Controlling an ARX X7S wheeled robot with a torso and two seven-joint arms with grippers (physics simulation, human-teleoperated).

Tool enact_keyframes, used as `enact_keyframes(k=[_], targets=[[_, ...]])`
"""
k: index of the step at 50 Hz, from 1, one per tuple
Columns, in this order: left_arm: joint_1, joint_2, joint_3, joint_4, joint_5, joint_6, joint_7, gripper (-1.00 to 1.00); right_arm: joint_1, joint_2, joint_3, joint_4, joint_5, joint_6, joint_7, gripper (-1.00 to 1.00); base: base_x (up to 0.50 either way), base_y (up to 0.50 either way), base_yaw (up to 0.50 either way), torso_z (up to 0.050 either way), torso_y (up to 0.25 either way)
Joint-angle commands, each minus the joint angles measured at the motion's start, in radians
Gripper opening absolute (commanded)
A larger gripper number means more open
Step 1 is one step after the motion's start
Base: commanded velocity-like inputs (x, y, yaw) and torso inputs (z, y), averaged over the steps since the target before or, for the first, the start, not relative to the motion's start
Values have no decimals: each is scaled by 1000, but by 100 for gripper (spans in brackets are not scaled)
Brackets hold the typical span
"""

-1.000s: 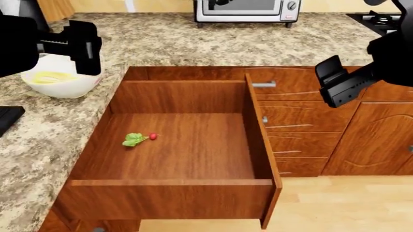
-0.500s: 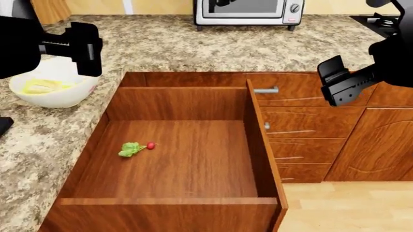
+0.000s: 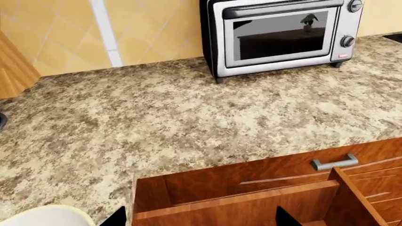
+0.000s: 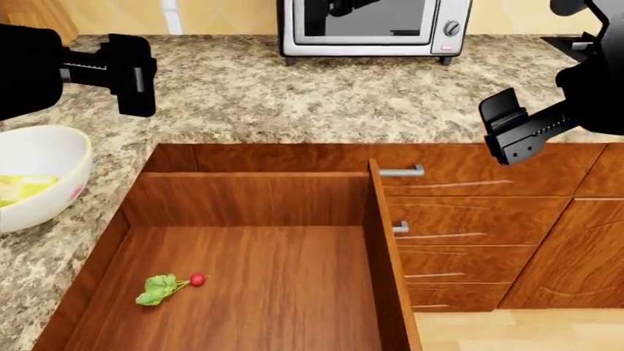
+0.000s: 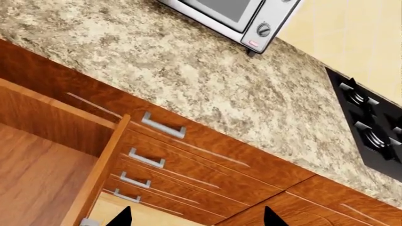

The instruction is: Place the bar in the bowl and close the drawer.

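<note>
At the left edge of the head view, the white bowl (image 4: 39, 157) stands on the counter with the pale yellow bar (image 4: 22, 189) lying inside it. The drawer (image 4: 253, 197) of reddish-brown wood is pulled out wide; its front is out of view. My left gripper (image 4: 134, 75) hovers open over the counter, behind and to the right of the bowl. In its wrist view the gripper (image 3: 201, 220) is empty above the drawer's back wall (image 3: 238, 202), with the bowl's rim (image 3: 47, 216) beside it. My right gripper (image 4: 509, 135) (image 5: 196, 219) hangs open and empty, right of the drawer.
A small red radish (image 4: 168, 287) with green leaves lies on the drawer floor. A toaster oven (image 4: 375, 25) stands at the back of the counter. Stacked drawer fronts (image 4: 458, 234) sit right of the open drawer. A black stove (image 5: 370, 127) is at the far right.
The head view has shifted: counter, bowl and drawer have slid downward, the bowl toward the left edge. The drawer's front has left the picture. Both grippers stay open.
</note>
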Motion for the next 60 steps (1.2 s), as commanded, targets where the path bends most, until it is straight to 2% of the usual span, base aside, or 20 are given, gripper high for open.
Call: enact_keyframes(k=[1, 6, 16, 30, 37, 44, 60], targets=[[-1, -3, 3, -1, 4, 2, 6, 100, 0, 0, -1, -4, -6, -6, 1, 100, 0, 0, 0, 0, 0], [1, -2, 5, 1, 5, 5, 8, 100, -11, 10, 2, -3, -20, -15, -9, 100, 0, 0, 0, 0, 0], [6, -1, 13, 17, -1, 9, -4, 100, -50, 104, 30, 55, -74, -70, -70, 100, 0, 0, 0, 0, 0], [-3, 5, 31, 38, -43, 10, -42, 100, -158, 267, 56, -25, -50, -170, -124, 100, 0, 0, 0, 0, 0], [-2, 5, 36, 47, -46, 10, -43, 100, -266, 386, 60, -121, -38, -287, -188, 100, 0, 0, 0, 0, 0], [-10, 13, 44, 44, -48, 8, -47, 100, -398, 500, 32, -215, -59, -446, -322, 100, 0, 0, 0, 0, 0], [-18, 30, 62, 43, -55, 10, -59, 100, -612, 666, -98, -293, -114, -779, -606, 100, 0, 0, 0, 0, 0]])
